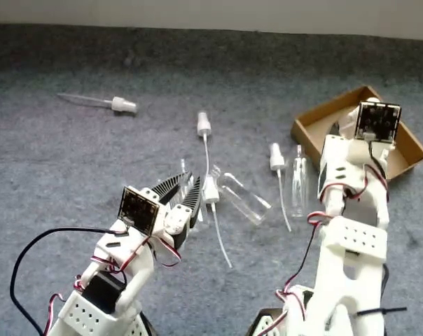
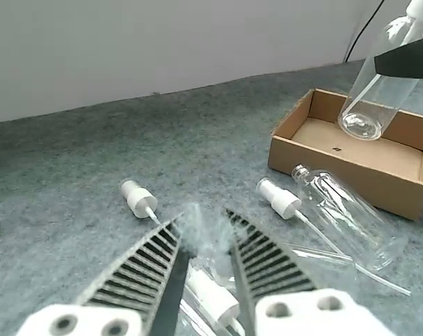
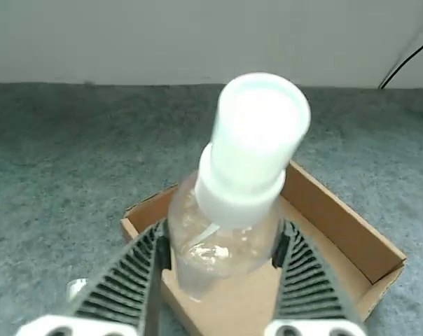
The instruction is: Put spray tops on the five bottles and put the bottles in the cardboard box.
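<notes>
My right gripper (image 3: 222, 234) is shut on a clear bottle (image 3: 225, 238) with a white spray top (image 3: 257, 136), held above the cardboard box (image 3: 344, 224). In the high view the box (image 1: 316, 119) lies at the right, under the right arm (image 1: 351, 161). My left gripper (image 1: 189, 183) is left of centre, its fingers (image 2: 148, 262) shut. A loose spray top (image 1: 210, 189) lies right beside it. Two more clear bottles (image 1: 243, 198) (image 1: 297, 178) lie uncapped on the mat, with a spray top (image 1: 276, 155) between them.
Another spray top (image 1: 204, 124) with its tube lies just beyond the left gripper, and one more (image 1: 120, 105) lies at the far left. Grey felt mat (image 1: 71, 168) covers the table, with free room at the left and back.
</notes>
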